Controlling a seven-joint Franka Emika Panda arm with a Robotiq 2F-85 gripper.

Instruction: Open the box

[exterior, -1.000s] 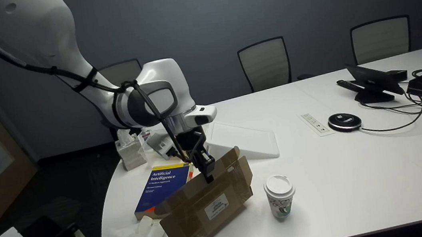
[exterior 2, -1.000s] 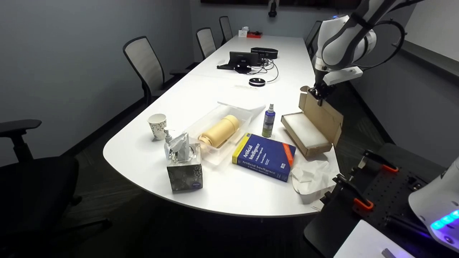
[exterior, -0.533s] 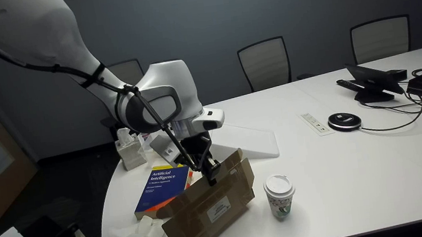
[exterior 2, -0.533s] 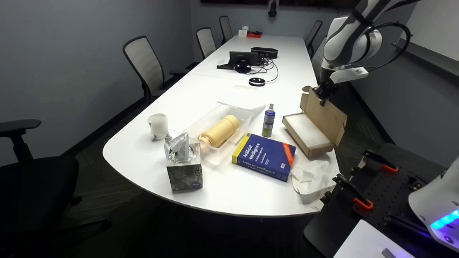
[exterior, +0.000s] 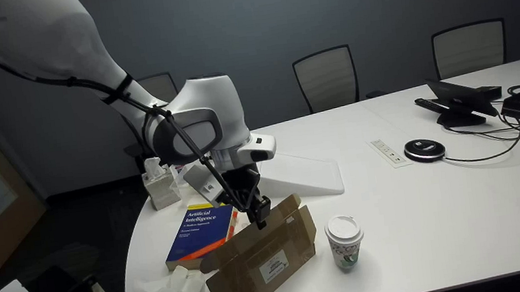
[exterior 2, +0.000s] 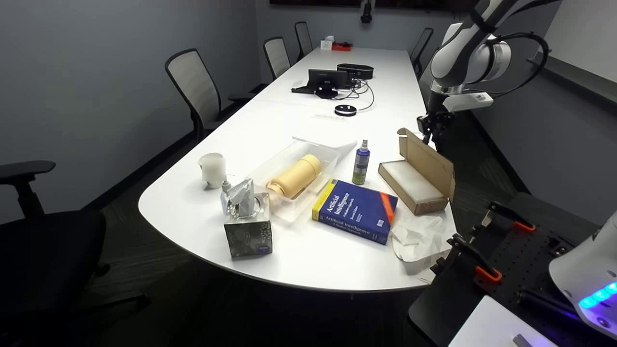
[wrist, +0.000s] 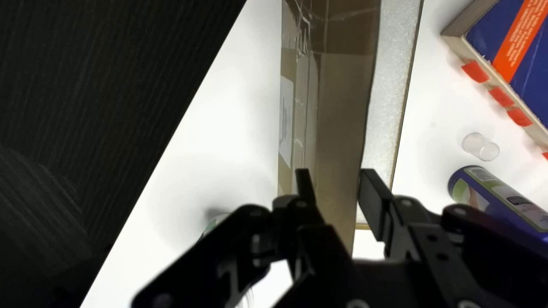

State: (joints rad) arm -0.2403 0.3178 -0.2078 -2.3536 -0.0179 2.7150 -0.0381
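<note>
Opened, but not secured

Black two-finger tool was at the upper edge of the raised tan-brown cardboard lid, fingers spread. A strip of lid showed between them in the wrist view; no pinch evident, contact couldn't be confirmed.

Oblong tan-brown cardboard box sat on the white desk, right by its edge, with the thick blue orange-striped paperback on its inboard side and crumpled white paper near one end. My read: task basically done, only a clean retreat left.

Risks, as judged:
- Lid could fall shut once the tool left. Cause: springy cardboard.
- Box could slide off. Cause: edge close, a finger snagging the lid on the way out.
- White-lidded patterned paper cup could get knocked. Cause: lid swung too far; cup stood near, on its outer side.

Containers: box held a white foam-like slab; anything beneath was hidden. Clear plastic bin, well apart, held a pale-yellow bottle. Dark patterned tissue box had a white tissue poking out. Cup's contents: hidden.
</note>
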